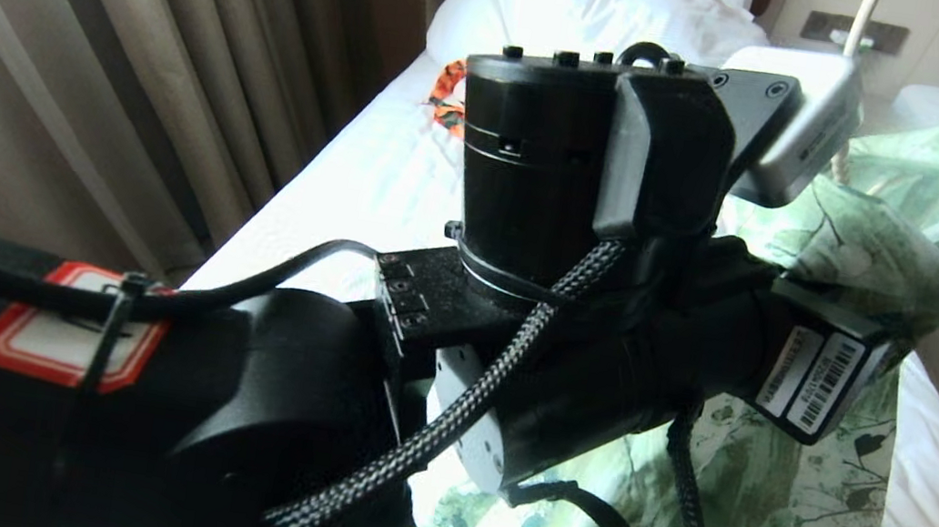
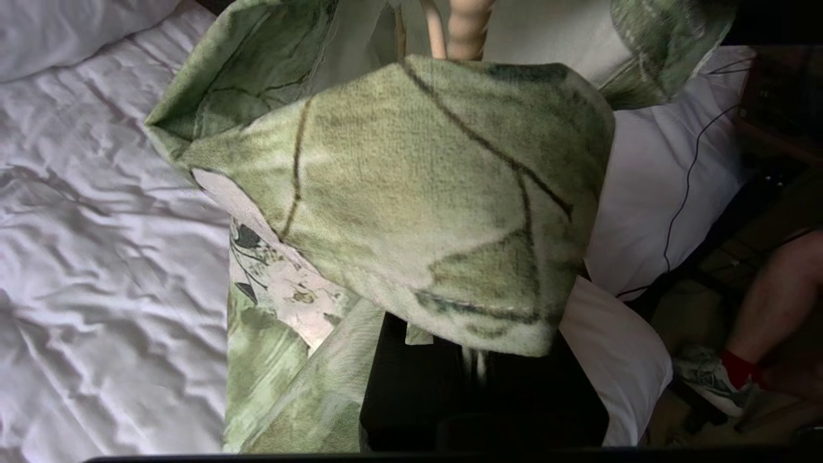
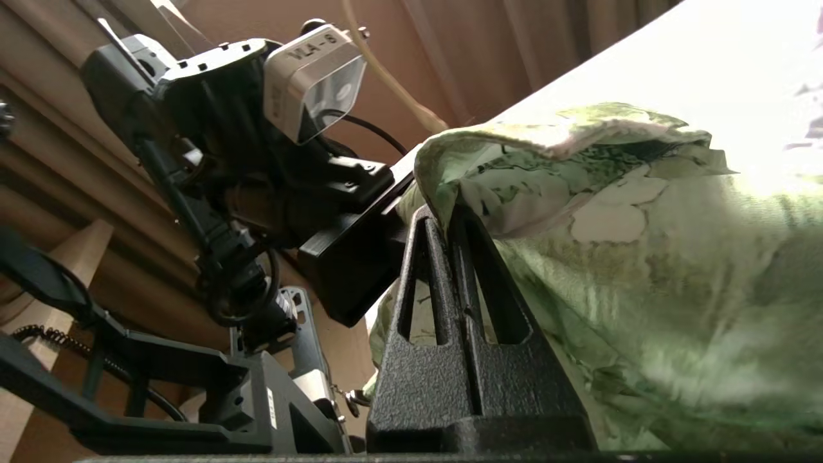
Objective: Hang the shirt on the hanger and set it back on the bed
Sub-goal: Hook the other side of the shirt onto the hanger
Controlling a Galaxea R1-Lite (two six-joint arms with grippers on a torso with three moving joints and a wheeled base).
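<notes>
Above the bed, the right end effector (image 3: 447,215) has its two fingers pressed together on a folded edge of the shirt (image 3: 611,257), the cloth bunching over their tips and spilling away toward the bright sheet. The left end effector (image 2: 476,360) is mostly buried under green fabric in its own wrist view; it appears clamped on a fold of the shirt (image 2: 411,199) as well, though the cloth hides the fingertips. Just beyond that fold, the cream stem of the hanger (image 2: 469,26) rises out of the garment near the collar opening, so the hanger seems to sit partly inside the shirt.

From the head view, the left arm fills the foreground, with the shirt (image 1: 804,494) hanging below and to its right over the bed (image 1: 370,185). An orange patterned garment (image 1: 446,99) lies farther up the sheet, near the pillows. A person's leg and shoe show beside the bed in the left wrist view.

Judging by this, the dressing step is in hand: both arms hold the shirt aloft around the hanger. Next, the shoulders likely need settling squarely on the frame before lowering everything onto the sheet without the fabric sliding off.
</notes>
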